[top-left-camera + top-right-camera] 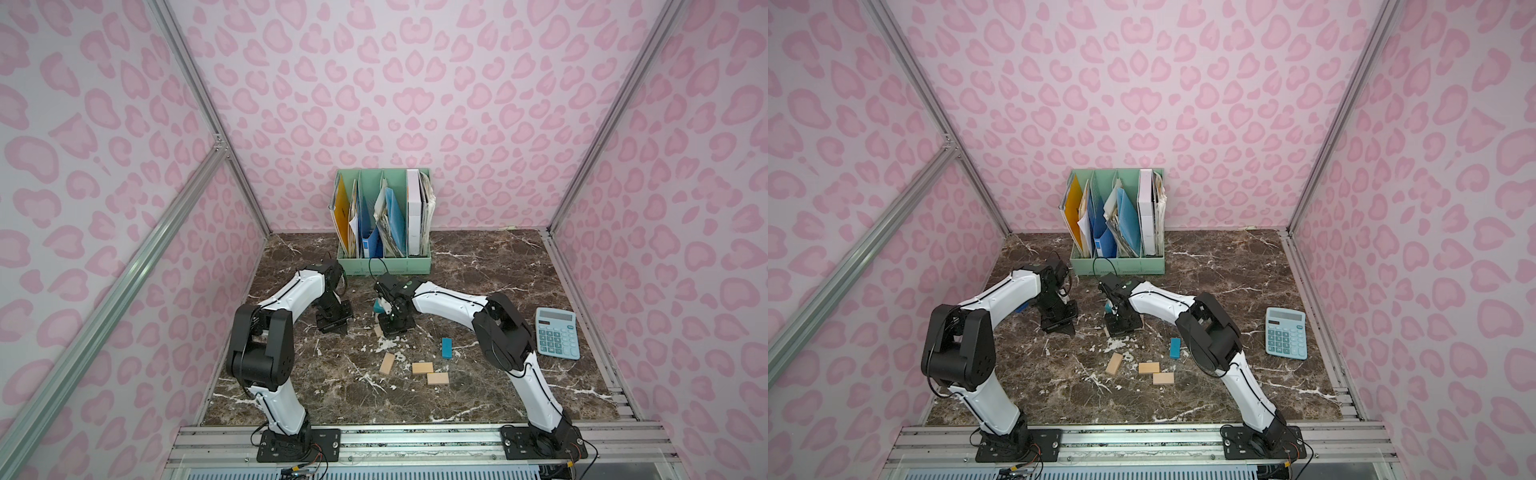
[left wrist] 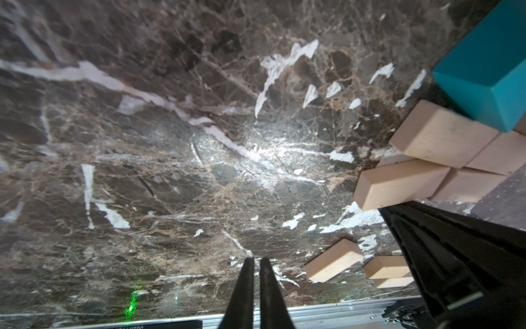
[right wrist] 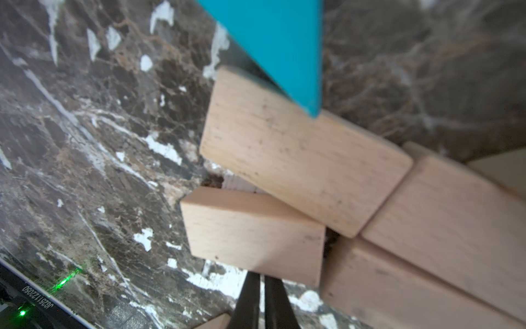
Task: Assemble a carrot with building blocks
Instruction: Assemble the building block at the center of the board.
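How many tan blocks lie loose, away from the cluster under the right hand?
3: slanted block, middle block beside it, front block next. The right hand may hide others.

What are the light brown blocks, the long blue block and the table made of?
The tan blocks look like bare wood: fine grain and specks show. The teal rectangular block has a smooth, even coat, probably paint; underneath is hidden. The table looks like glossy brown marble with white veins, maybe only a print.

3 tan blocks [image 1: 422, 368], teal block [image 1: 446, 347] loose; carrot [image 3: 304, 159] part-built: maybe 4 tan pcs [image 2: 438, 142], teal triangle [image 3: 279, 42].
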`<state>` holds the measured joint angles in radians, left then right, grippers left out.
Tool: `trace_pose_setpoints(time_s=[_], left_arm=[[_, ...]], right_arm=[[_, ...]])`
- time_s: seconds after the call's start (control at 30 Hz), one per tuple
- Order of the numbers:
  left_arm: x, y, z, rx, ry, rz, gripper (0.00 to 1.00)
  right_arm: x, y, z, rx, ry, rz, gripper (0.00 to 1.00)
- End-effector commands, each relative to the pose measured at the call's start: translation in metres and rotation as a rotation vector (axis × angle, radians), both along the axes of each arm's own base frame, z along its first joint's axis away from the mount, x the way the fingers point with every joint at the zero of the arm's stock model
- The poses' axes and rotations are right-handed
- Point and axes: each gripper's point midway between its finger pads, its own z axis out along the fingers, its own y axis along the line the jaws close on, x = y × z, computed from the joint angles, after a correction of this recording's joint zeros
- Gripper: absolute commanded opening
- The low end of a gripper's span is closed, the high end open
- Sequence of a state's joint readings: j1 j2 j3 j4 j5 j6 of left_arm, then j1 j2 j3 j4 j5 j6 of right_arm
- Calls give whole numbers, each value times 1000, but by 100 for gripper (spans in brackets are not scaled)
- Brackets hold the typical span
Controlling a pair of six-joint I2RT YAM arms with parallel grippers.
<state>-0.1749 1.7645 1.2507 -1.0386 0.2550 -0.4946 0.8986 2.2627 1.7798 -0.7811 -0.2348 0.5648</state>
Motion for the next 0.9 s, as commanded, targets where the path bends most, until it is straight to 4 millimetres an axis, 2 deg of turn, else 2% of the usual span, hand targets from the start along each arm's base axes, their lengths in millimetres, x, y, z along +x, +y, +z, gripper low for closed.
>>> trace_pose_setpoints(time_s=[0.0,0.23,0.6,0.87], left_arm=[[-3,2,3,3,2,-5,10],[-4,1,0,0,8,-1,9],[-5,2,-2,3,14,0,9],[-6,2,-2,5,16,2,9]], right_arm=[[4,-6,1,-24,-20,-5,10],[10,-4,3,-8,-20,-10,8],[-12,14,8,41,35,44,8],[-12,25,13,78,42,60,8]])
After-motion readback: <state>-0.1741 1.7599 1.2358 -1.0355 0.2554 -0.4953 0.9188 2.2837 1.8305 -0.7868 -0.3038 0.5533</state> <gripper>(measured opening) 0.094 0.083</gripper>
